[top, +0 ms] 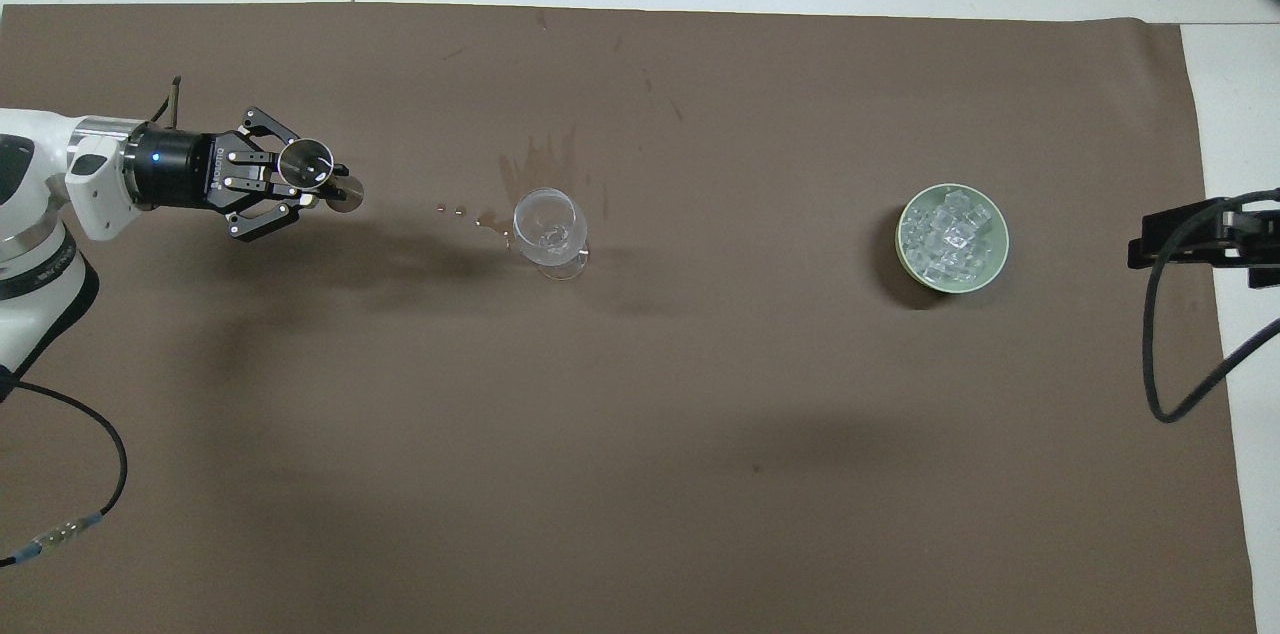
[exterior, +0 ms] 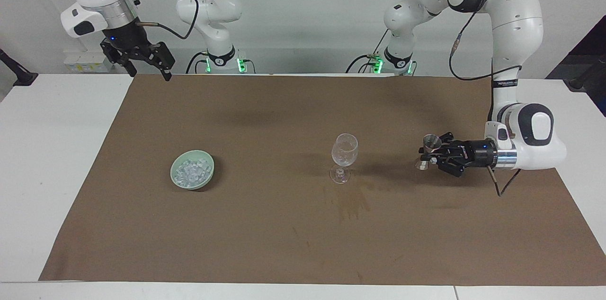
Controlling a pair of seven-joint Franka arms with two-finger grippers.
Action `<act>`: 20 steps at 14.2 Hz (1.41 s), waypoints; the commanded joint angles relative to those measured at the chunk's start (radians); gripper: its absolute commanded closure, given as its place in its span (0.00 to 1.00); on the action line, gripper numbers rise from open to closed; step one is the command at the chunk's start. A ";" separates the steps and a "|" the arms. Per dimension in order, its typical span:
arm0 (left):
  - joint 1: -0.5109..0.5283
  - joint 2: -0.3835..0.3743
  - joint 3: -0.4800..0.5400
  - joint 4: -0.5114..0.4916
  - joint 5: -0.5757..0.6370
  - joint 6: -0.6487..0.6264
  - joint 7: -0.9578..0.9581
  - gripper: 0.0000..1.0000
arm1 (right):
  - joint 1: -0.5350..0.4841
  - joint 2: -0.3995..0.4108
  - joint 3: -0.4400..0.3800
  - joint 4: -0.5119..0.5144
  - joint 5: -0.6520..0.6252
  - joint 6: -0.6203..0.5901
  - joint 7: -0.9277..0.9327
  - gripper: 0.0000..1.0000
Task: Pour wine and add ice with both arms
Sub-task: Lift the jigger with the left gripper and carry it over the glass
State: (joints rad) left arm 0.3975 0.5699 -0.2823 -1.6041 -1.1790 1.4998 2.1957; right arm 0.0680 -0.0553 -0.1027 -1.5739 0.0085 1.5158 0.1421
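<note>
A small silvery jigger [exterior: 430,150] [top: 312,168] hangs upright over the brown mat, with my left gripper [exterior: 433,153] [top: 318,182] shut on its waist from the side. I cannot make out wine inside it. The clear stemmed glass [exterior: 344,151] [top: 545,226] stands mid-mat, a short way from the jigger toward the right arm's end. Ice [exterior: 191,171] [top: 950,234] fills a pale green bowl [exterior: 196,185] [top: 903,254] further toward that end. My right gripper [exterior: 149,74] [top: 1140,249] hangs open and high over the mat's end by its own base, waiting.
The brown mat [exterior: 284,243] covers most of the white table. A wet stain [exterior: 352,200] [top: 540,159] lies just farther from the robots than the glass. A few droplets [top: 450,209] lie between glass and jigger. A black cable [top: 1160,364] hangs from the right arm.
</note>
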 commanded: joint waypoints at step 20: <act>-0.227 -0.246 0.029 -0.181 -0.014 0.246 -0.165 0.91 | -0.004 -0.014 -0.002 -0.017 0.005 0.020 -0.027 0.00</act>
State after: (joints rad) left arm 0.2095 0.3831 -0.2760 -1.7300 -1.1790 1.6944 2.0472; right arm 0.0680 -0.0554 -0.1027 -1.5739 0.0085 1.5158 0.1421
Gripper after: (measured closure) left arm 0.784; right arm 0.000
